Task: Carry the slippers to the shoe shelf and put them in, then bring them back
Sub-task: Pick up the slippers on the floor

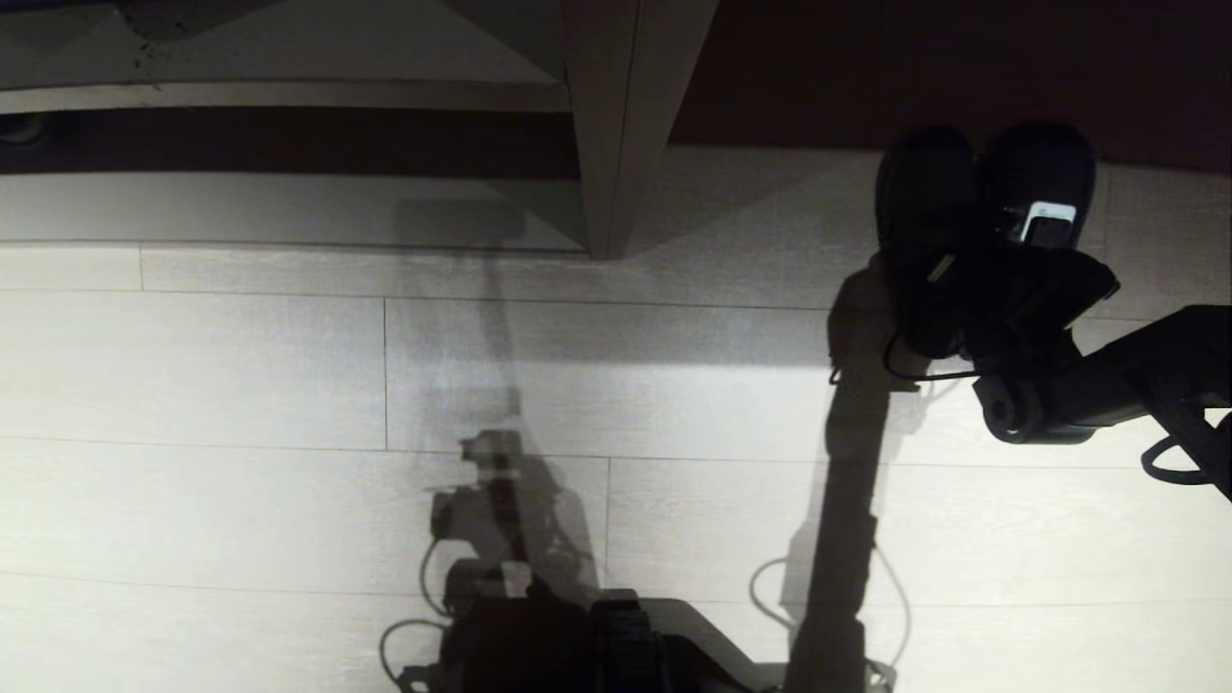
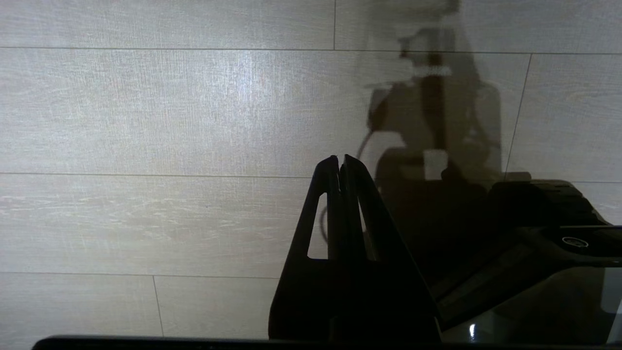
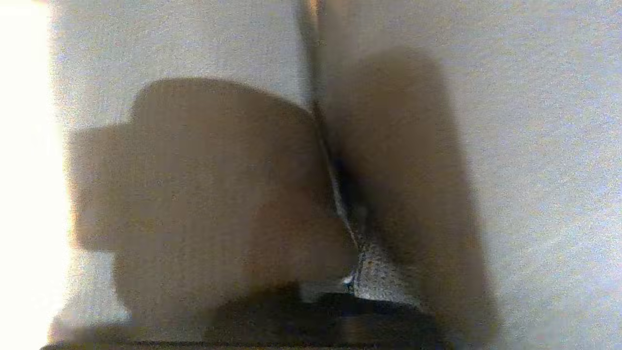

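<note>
The two dark slippers [image 1: 962, 183] lie side by side at the right. Their toes point into the right compartment of the shoe shelf [image 1: 616, 125], toward its dark back. My right gripper [image 1: 977, 255] comes down from the right onto the gap between them and is shut on the slippers' inner edges. In the right wrist view the slippers [image 3: 218, 194] fill both sides of the right gripper [image 3: 342, 194] as blurred brown shapes. My left gripper [image 2: 339, 158] hangs shut and empty over bare floor.
The shelf's slanted divider panel [image 1: 630, 58] splits a left compartment [image 1: 289, 135] from the right one. Pale wood-grain floor planks [image 1: 385, 385] run in front of the shelf. My own base [image 1: 616, 645] and its shadow show at the lower middle.
</note>
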Robot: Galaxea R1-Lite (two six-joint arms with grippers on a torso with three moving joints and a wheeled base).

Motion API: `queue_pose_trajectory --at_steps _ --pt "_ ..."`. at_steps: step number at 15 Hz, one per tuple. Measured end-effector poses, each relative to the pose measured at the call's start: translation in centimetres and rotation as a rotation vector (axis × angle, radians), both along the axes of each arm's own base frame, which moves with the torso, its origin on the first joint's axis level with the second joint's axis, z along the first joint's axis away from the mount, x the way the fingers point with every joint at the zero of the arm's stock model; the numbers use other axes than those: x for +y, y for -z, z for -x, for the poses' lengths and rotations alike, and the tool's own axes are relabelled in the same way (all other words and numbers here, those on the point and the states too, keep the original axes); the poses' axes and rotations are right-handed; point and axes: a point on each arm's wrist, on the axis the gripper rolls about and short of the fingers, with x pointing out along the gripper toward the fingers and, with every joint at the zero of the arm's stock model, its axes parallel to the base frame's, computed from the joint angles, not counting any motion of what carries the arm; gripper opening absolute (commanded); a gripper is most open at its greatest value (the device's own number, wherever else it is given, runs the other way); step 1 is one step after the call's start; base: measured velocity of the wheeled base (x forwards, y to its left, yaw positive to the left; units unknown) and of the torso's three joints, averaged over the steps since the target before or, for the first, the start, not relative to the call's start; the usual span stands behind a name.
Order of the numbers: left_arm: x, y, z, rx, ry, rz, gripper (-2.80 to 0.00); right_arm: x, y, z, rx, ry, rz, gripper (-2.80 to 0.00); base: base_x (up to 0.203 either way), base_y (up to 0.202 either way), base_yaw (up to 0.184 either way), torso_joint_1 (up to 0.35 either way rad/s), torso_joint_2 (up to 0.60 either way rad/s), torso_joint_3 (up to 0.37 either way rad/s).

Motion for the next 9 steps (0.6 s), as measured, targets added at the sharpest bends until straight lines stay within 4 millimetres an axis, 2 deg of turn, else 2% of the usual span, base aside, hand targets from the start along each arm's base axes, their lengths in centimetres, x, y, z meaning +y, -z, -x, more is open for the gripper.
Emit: queue_pose_trajectory --at_steps 4,7,9 --pt "0.0 0.0 0.0 0.000 0.000 0.000 -2.80 -0.3 0.1 0.4 0.015 0.006 -0.004 -2.80 0.000 0.000 0.000 0.000 0.00 0.000" --pt "0.0 0.0 0.0 0.000 -0.001 0.000 -2.80 -0.1 -1.1 1.6 0.016 0.003 -0.008 -2.80 0.000 0.000 0.000 0.000 0.00 0.000" --pt "0.0 0.0 0.0 -0.001 -0.001 0.000 -2.80 0.0 -2.5 2.9 -0.001 -0.004 -0.020 -2.80 0.000 0.000 0.000 0.000 0.00 0.000"
